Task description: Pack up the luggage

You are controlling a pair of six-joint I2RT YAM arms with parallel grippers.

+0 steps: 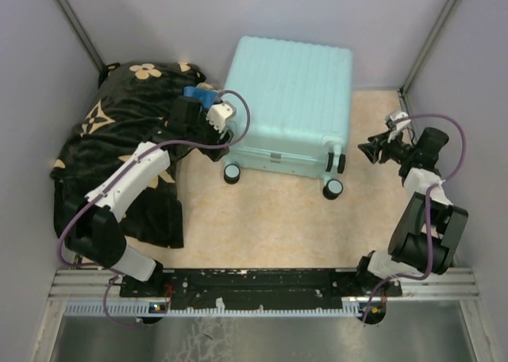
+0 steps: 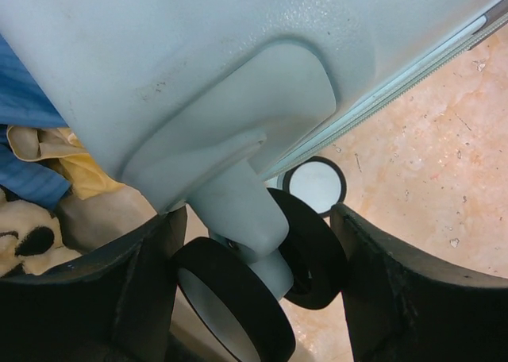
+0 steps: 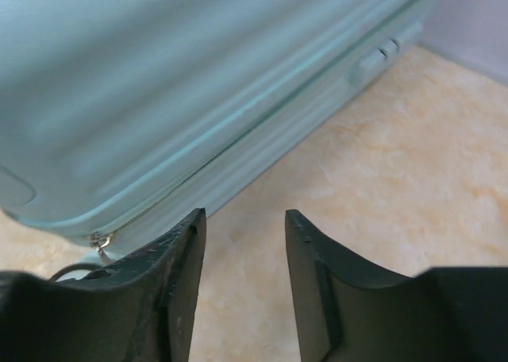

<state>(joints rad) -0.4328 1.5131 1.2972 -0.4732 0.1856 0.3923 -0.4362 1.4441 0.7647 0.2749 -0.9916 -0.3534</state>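
1. The luggage [image 1: 294, 100] lies closed at the table's [image 1: 262, 219] far edge — zipping looks the step in hand.
2. Left gripper [image 2: 258, 251], fingers apart, straddles a wheel [image 2: 230, 306].
3. Right gripper [image 3: 242, 243], fingers apart, likely needs the zip pull [image 3: 99, 241] next.

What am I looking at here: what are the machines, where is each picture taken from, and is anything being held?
Two robot arms, left and right, are bolted at the near edge of the table. The overhead picture shows both; the other two come from cameras on their wrists. A closed mint suitcase lies on the table, a black flowered blanket left of it. The left gripper straddles a suitcase wheel; whether it grips is unclear. The right gripper is open, empty, facing the suitcase's zipped side.
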